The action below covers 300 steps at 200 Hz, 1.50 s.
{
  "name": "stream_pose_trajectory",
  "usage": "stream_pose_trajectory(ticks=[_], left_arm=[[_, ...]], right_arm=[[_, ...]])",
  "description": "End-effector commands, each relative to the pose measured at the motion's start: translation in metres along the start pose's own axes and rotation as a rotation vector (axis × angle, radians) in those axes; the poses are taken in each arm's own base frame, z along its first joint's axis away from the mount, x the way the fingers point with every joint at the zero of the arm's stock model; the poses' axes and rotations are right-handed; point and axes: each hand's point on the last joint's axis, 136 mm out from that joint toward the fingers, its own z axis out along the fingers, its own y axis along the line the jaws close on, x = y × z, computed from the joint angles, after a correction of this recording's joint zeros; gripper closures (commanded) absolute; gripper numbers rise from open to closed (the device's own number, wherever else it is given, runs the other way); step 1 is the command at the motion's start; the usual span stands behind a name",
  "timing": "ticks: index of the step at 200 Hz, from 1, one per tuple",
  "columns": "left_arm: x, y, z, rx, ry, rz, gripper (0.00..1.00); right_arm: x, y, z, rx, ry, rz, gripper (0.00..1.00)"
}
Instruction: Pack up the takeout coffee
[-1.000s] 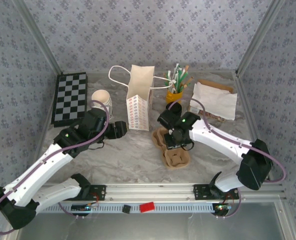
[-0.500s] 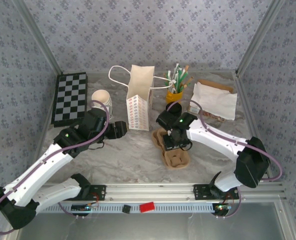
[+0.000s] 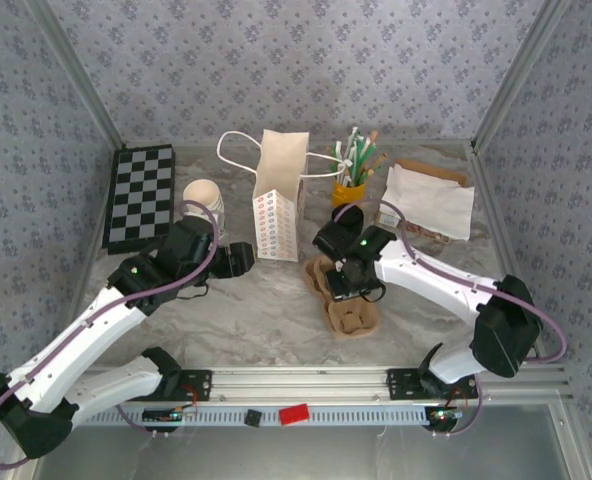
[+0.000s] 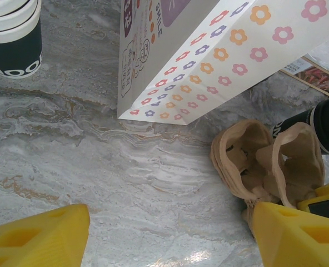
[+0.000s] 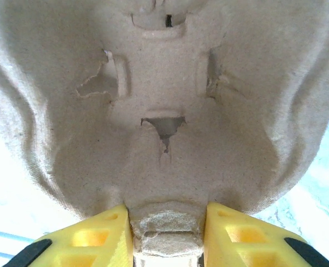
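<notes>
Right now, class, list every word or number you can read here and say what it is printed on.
"SMILE": side of the paper bag.
Small print on the bag's purple patch: too small to read.
White letters on the stacked cups: cut off, unreadable.
Cup carrier: no print.

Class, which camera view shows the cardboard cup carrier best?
Top external: the cup carrier appears nearly whole, with its surroundings. Left wrist shows some pockets from the side; right wrist shows one pocket's inside, very close.
</notes>
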Motion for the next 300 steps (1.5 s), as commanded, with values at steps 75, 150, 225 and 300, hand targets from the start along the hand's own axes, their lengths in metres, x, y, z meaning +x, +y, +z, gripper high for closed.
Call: stream_pose_trajectory(ticks=[75, 150, 225, 300], left_arm=[[-0.071, -0.022, -0.052, 0.029, -0.096, 0.107, 0.24], [-0.131, -0.059, -0.007, 0.009, 0.036, 0.267, 0.32], [-0.175, -0.052, 0.040, -0.144, 0.052, 0.327, 0.51], [-0.180, -0.040, 0.086, -0.216, 0.123, 0.331, 0.59]], right_arm=[[-0.007, -0.012, -0.047, -0.102, -0.095, 0.064, 0.68], [-0.018, -0.016, -0.065, -0.163, -0.120, 0.112, 0.67], [-0.023, -0.020, -0.067, -0.174, -0.127, 0.116, 0.68], [-0.025, -0.025, -0.071, -0.177, -0.144, 0.123, 0.68]])
